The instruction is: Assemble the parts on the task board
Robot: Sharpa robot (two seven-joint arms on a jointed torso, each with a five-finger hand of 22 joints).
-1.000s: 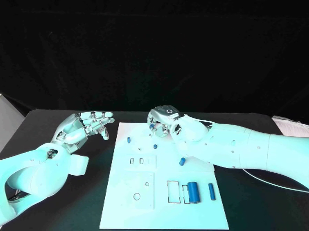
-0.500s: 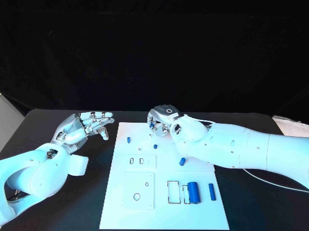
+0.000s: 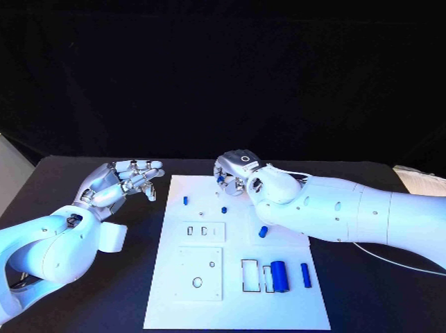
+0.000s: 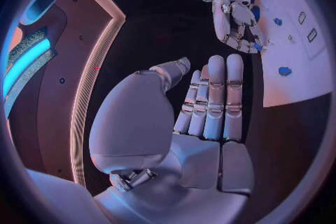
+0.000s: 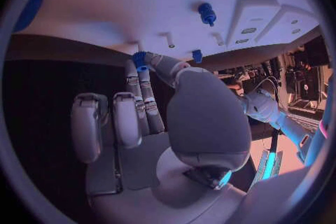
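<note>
The task board [image 3: 238, 305] (white plate with rectangular cut-outs) lies centred on the black worktop [image 3: 383, 305]. Small blue parts [image 3: 279, 276] lie on it. The right hand [image 3: 235, 173] pinches a blue part [image 5: 140, 59] at the far edge. The left hand [image 3: 123, 182] hovers beside the board, fingers loosely spread, holding nothing.

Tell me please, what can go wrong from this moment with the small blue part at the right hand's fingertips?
1. The right hand seems to pinch a small blue part only at its fingertips, so the part might slip and fall onto the task board.
2. Another blue peg stands close below that hand; lowering could knock it.
3. The left hand hovers open beside the board and could not catch anything.
</note>
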